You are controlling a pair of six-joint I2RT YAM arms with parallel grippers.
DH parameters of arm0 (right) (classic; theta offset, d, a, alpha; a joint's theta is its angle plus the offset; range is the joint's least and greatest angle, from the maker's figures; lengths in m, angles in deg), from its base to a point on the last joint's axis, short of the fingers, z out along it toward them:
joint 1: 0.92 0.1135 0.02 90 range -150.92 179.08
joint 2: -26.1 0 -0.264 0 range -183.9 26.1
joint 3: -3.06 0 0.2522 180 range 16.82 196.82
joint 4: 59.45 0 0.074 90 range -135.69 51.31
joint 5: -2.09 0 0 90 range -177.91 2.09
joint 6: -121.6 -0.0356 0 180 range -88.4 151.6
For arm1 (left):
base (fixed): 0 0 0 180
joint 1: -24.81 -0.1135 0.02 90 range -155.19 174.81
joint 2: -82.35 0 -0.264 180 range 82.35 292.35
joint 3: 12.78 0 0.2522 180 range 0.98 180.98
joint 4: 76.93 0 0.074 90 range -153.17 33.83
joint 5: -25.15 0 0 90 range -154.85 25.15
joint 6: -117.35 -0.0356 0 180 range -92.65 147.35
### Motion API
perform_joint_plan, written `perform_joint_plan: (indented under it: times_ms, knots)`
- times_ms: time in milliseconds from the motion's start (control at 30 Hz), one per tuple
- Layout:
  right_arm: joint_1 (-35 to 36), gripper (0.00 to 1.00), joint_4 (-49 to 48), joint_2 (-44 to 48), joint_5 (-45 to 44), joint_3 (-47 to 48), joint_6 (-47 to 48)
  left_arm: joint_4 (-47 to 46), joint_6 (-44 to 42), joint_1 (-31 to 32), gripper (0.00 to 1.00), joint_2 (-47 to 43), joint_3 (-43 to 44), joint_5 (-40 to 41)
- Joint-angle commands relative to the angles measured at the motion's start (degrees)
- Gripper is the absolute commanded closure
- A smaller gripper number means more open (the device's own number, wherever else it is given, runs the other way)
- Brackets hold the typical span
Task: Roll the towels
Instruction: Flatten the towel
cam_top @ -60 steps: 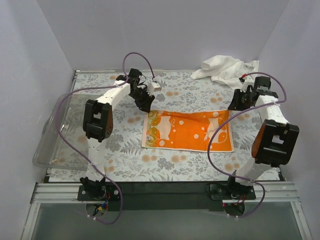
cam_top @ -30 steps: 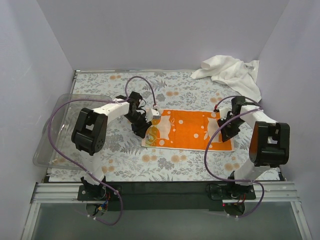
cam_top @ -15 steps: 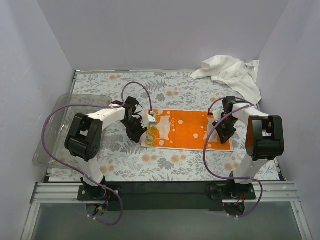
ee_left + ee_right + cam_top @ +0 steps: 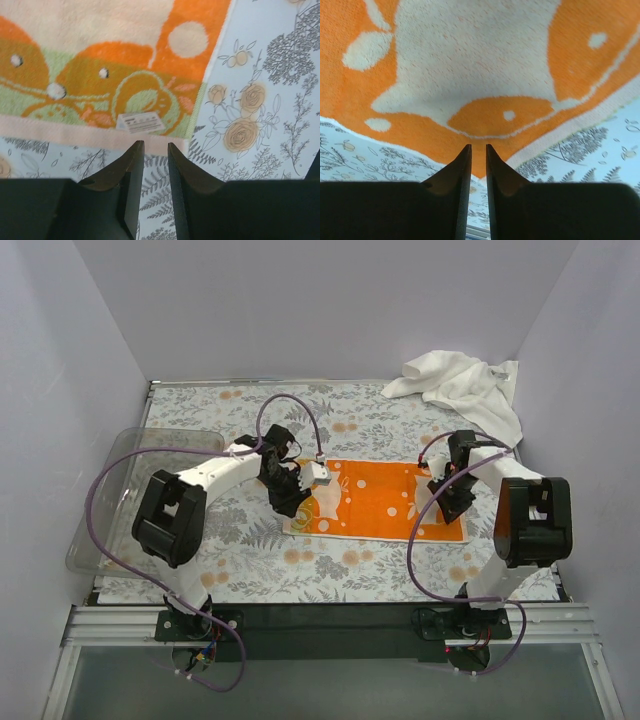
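Observation:
The small orange and green printed towel (image 4: 375,500) lies flat in the middle of the table. My left gripper (image 4: 290,502) is at its left short edge by the near corner. In the left wrist view the towel (image 4: 100,65) shows a small label. There my left gripper (image 4: 154,146) has its jaws nearly together, the tips over the pale hem. My right gripper (image 4: 450,502) is at the towel's near right corner. In the right wrist view my right gripper (image 4: 478,147) is slightly open at the corner of the towel (image 4: 470,60). The large white towel (image 4: 460,382) lies crumpled at the back right.
A clear plastic bin (image 4: 125,495) sits at the table's left edge, beside my left arm. The fern-patterned covering (image 4: 360,570) spreads over the whole table. Purple cables loop over both arms. Walls close the table in at the back and both sides.
Both arms came down from the back of the table to the orange towel's two ends. In the last half second both grippers shifted slightly away from the near edge.

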Motion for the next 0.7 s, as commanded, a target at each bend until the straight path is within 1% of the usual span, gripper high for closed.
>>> perform_joint_plan:
  times_ms: [0, 200, 300, 333, 433, 567, 667]
  knots:
    - [-0.9, 0.79, 1.8, 4.7, -1.4, -0.9, 2.4, -1.8, 0.6, 1.7, 0.76, -0.6, -1.0, -2.0]
    - [-0.7, 0.79, 3.4, 6.6, -1.9, -2.3, 2.1, -2.9, 2.0, 2.1, 0.77, 2.4, -2.2, 2.1]
    - [0.4, 0.8, 3.3, 5.8, -3.0, -5.6, 2.5, -2.9, 2.2, 2.1, 0.78, 3.1, -3.9, 4.2]
    - [0.8, 0.8, 2.2, 5.2, -5.5, -7.8, 1.9, -2.9, 2.4, 2.1, 0.78, 3.0, -4.4, 4.6]
    - [0.9, 0.81, -1.4, 2.5, -8.7, -9.7, 0.9, -2.9, 3.1, 2.1, 0.78, 2.4, -6.3, 6.1]
    - [0.9, 0.82, -3.3, -2.1, -11.5, -8.3, 0.1, -2.4, 4.4, 2.1, 0.8, 1.9, -9.6, 7.3]
    - [0.8, 0.82, -2.5, -2.4, -11.7, -7.0, 0.9, -2.3, 5.6, 2.0, 0.81, 1.1, -11.2, 8.7]
